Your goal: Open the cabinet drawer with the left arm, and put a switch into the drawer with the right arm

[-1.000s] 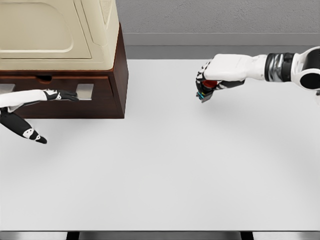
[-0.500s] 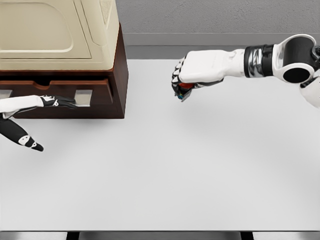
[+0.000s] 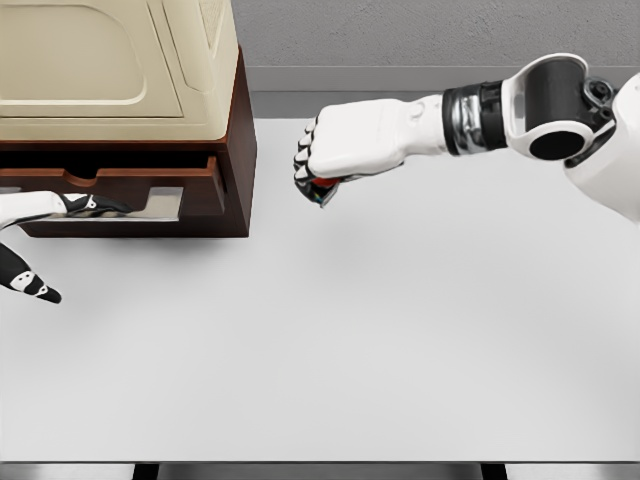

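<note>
Above the white worktop, the right hand clenches the small red switch, still well to the right of the partly opened dark wooden drawer the left hand hooks.

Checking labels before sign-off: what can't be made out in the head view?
- Switch: mostly covered by the right robot hand; shape unclear.
- Drawer interior: hidden under the cabinet.
- Left robot hand: arm cut by the left edge; grip on the handle unclear.
</note>
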Robot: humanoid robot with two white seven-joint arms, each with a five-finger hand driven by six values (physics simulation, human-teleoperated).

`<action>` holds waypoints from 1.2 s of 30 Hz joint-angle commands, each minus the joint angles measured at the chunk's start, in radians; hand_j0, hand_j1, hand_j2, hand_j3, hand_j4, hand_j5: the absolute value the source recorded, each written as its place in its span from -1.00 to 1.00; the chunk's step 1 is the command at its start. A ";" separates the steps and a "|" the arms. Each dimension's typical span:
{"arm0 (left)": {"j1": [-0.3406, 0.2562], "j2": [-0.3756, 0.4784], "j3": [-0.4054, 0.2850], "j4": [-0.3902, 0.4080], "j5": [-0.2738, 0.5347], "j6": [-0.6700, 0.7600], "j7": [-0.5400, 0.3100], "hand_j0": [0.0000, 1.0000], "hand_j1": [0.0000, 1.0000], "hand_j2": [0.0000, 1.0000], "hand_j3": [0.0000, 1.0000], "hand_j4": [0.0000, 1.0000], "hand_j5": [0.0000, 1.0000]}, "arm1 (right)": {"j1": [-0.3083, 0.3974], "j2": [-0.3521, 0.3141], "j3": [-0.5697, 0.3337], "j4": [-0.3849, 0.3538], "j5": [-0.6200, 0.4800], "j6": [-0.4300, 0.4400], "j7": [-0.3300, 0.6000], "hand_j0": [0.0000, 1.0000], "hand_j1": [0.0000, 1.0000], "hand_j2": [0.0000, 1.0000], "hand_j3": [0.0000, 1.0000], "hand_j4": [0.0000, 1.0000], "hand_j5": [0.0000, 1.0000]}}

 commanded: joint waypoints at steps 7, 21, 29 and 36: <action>0.024 0.034 0.001 -0.001 0.015 -0.002 0.000 1.00 1.00 1.00 1.00 1.00 1.00 | -0.015 0.014 0.028 -0.042 -0.074 0.002 -0.001 -0.07 -0.07 -0.07 -0.07 -0.07 -0.07; 0.055 0.084 -0.002 -0.003 0.059 -0.027 0.000 1.00 1.00 1.00 1.00 1.00 1.00 | -0.054 0.068 0.027 -0.042 -0.141 0.021 -0.001 -0.07 -0.07 -0.07 -0.07 -0.07 -0.07; 0.076 0.114 -0.002 -0.003 0.065 -0.035 0.000 1.00 1.00 1.00 1.00 1.00 1.00 | -0.061 0.080 0.027 -0.043 -0.144 0.038 -0.001 -0.07 -0.07 -0.07 -0.07 -0.07 -0.07; 0.104 0.112 -0.002 -0.003 0.136 -0.036 0.000 1.00 1.00 1.00 1.00 1.00 1.00 | -0.068 0.084 0.027 -0.043 -0.156 0.059 -0.001 -0.07 -0.07 -0.07 -0.07 -0.07 -0.07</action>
